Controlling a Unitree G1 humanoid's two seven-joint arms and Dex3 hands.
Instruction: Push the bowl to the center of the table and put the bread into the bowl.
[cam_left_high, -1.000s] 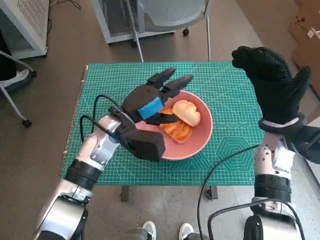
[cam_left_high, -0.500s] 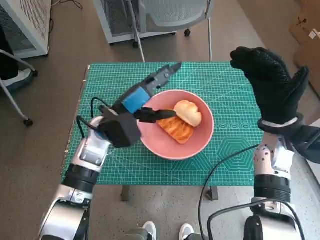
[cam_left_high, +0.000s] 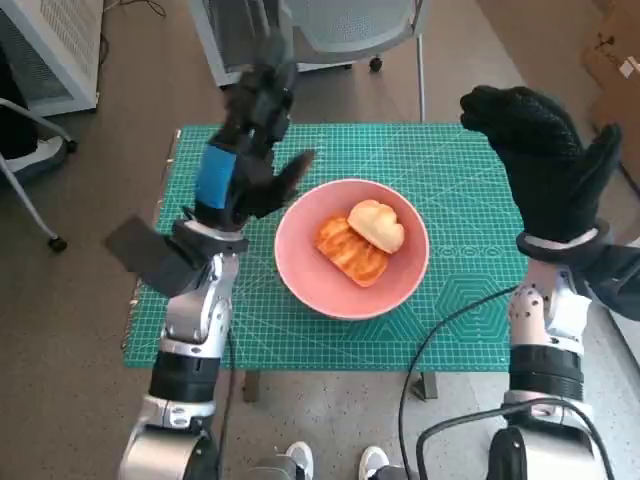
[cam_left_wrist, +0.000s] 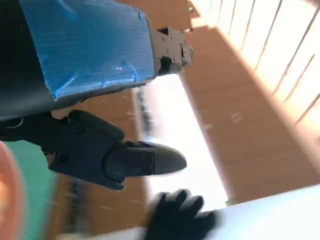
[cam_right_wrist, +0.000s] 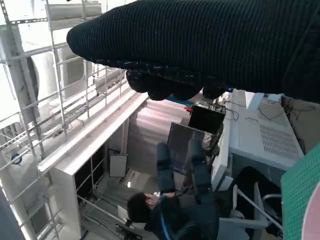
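Head view: no writing is legible anywhere. The pink bowl (cam_left_high: 352, 248) sits near the middle of the green cutting mat (cam_left_high: 470, 290), with the bread (cam_left_high: 376, 226) inside beside an orange pastry (cam_left_high: 350, 250). The left hand (cam_left_high: 245, 150) is raised beside the bowl, fingers apart, empty. The right hand (cam_left_high: 545, 160) is upright, spread, holding nothing. A chair (cam_left_high: 340, 30) stands beyond the table.

Left wrist view: blue tape (cam_left_wrist: 85, 42), fingers (cam_left_wrist: 145, 160) apart.

Right wrist view: a seated person (cam_right_wrist: 170, 210) beside shelving (cam_right_wrist: 80, 145).

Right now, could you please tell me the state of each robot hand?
Left robot hand: open, raised beside the bowl, holding nothing.
Right robot hand: open, raised off to the side, holding nothing.
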